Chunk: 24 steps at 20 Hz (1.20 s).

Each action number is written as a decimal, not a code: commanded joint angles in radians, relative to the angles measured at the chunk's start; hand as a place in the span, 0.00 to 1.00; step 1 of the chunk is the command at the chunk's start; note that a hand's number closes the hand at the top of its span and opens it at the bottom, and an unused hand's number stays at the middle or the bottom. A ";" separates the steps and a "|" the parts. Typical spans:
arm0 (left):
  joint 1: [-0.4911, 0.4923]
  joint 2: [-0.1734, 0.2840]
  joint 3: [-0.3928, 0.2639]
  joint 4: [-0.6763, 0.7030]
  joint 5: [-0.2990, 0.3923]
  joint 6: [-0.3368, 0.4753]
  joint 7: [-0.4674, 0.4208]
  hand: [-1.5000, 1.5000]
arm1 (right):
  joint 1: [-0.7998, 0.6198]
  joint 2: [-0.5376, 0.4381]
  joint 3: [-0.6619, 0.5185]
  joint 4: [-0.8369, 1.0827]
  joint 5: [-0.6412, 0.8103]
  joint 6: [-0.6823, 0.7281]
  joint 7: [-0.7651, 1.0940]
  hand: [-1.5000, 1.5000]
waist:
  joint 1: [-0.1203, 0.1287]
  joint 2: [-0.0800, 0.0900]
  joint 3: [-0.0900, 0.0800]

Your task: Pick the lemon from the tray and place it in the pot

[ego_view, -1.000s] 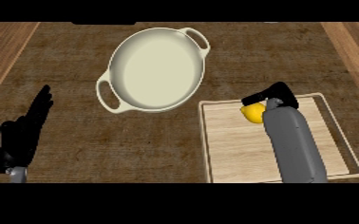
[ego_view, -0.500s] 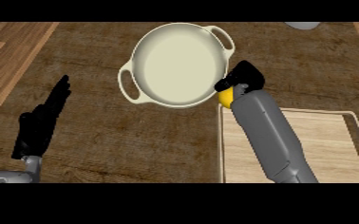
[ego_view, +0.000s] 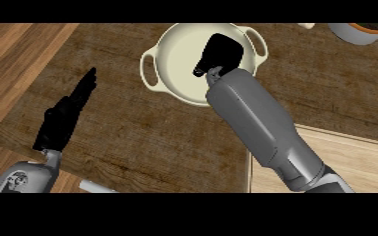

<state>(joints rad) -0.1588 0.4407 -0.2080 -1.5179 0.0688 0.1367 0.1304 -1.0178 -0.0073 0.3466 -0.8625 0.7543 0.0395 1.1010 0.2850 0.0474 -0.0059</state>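
- Right hand (ego_view: 220,54) hovers over the pot (ego_view: 173,72); lemon hidden, so its fingers' state cannot be told.
- Left hand (ego_view: 65,116) rests at left, fingers straight.
- Tray (ego_view: 332,155) at lower right.

Right hand (ego_view: 219,55) poised over cream pot (ego_view: 173,75), lemon hidden. Left hand (ego_view: 66,114) resting open, well left. Tray (ego_view: 325,145) below right forearm.

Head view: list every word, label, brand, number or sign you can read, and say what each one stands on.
None. No readable text stands on the pot, the tray, the counter, the grey forearms, or either black hand: right hand, left hand. The items cut off at the top right edge show no lettering either.
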 commanded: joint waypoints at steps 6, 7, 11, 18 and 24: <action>-0.013 -0.011 -0.016 0.037 -0.013 -0.003 0.023 0.50 | -0.297 0.007 0.173 0.118 0.186 -0.062 0.253 1.00 | -0.019 -0.027 -0.007; -0.021 -0.013 -0.013 0.047 -0.016 0.003 0.024 0.50 | -0.313 0.007 0.191 0.123 0.199 -0.066 0.270 1.00 | -0.026 -0.027 -0.007; -0.027 -0.008 0.001 0.058 -0.019 0.009 0.018 0.50 | -0.382 0.007 0.183 0.133 0.229 -0.154 0.303 1.00 | -0.035 -0.021 -0.004; -0.032 -0.013 0.023 0.075 -0.015 0.025 0.019 0.50 | -0.469 0.007 0.157 0.167 0.262 -0.228 0.353 1.00 | -0.067 -0.021 -0.002; -0.041 -0.038 0.020 0.075 -0.023 0.050 0.037 0.50 | -0.482 0.006 0.149 0.223 0.294 -0.300 0.348 1.00 | -0.106 -0.016 0.000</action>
<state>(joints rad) -0.1896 0.4186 -0.1910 -1.4456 0.0478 0.1688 0.1508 -1.4801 -0.0161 0.5027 -0.6681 1.0356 -0.1431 1.2180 0.2028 0.0285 -0.0076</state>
